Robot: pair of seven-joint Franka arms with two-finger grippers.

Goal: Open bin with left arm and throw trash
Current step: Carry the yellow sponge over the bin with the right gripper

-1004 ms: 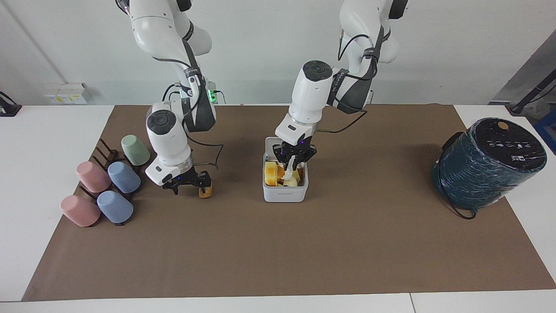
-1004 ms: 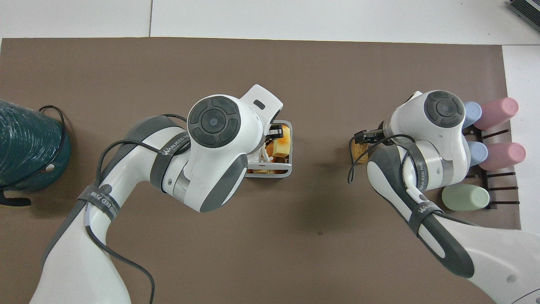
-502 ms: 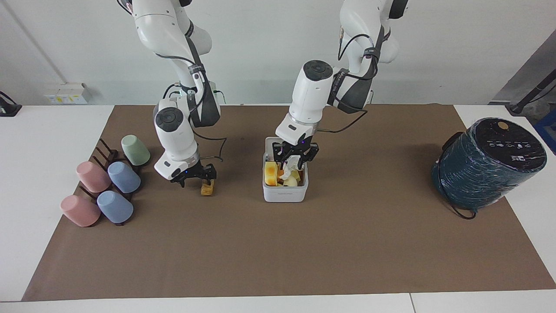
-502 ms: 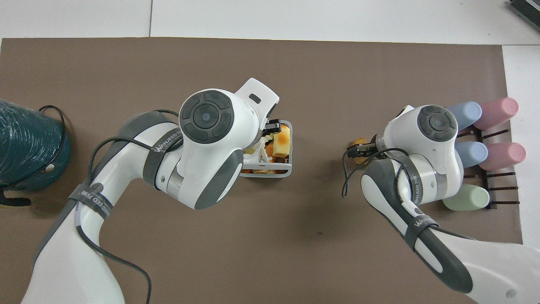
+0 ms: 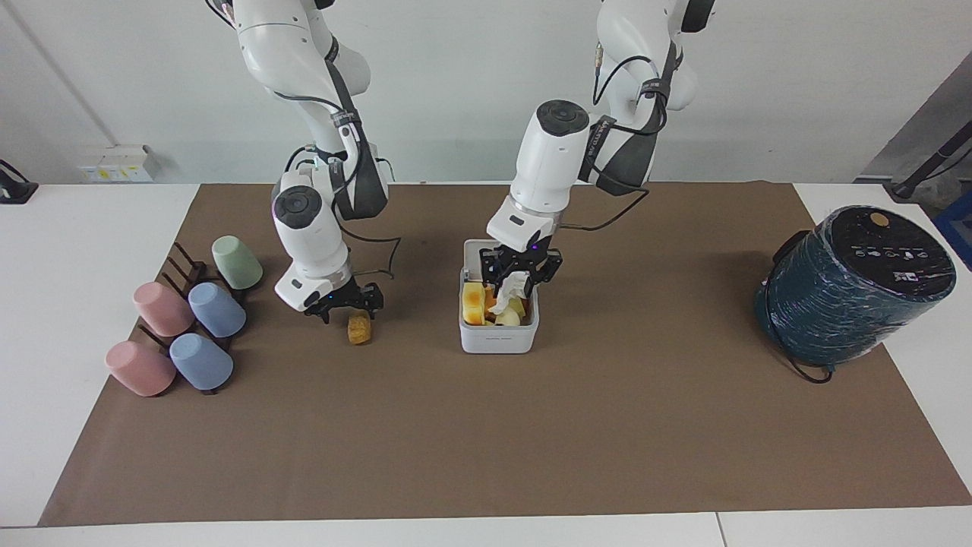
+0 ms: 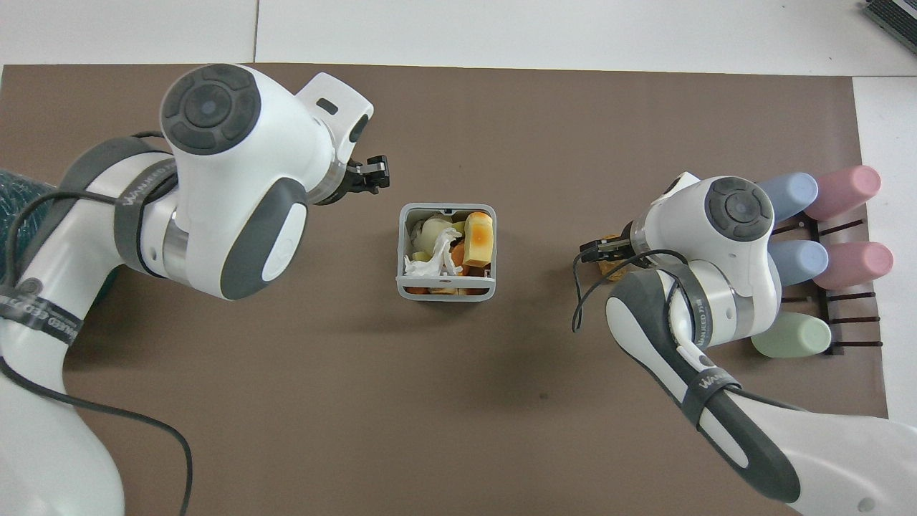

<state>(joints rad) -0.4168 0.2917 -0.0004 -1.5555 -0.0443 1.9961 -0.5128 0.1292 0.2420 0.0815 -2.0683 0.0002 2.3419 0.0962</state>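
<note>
Handling: chunk (image 5: 358, 330) prob light, crusty, crumbly; pinch its sides gently.
Chunk loc: on mat (image 5: 486, 441), beside open bin (image 5: 499, 334), toward right arm's end.
R gripper (image 5: 343, 305): spread wide, empty, just over chunk.
L gripper (image 5: 521, 272): beside bin; part open.

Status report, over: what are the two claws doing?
Left gripper part open and empty beside the bin, tissue in the bin. Right gripper open above the crusty chunk on the mat. Path to bin unobstructed.
</note>
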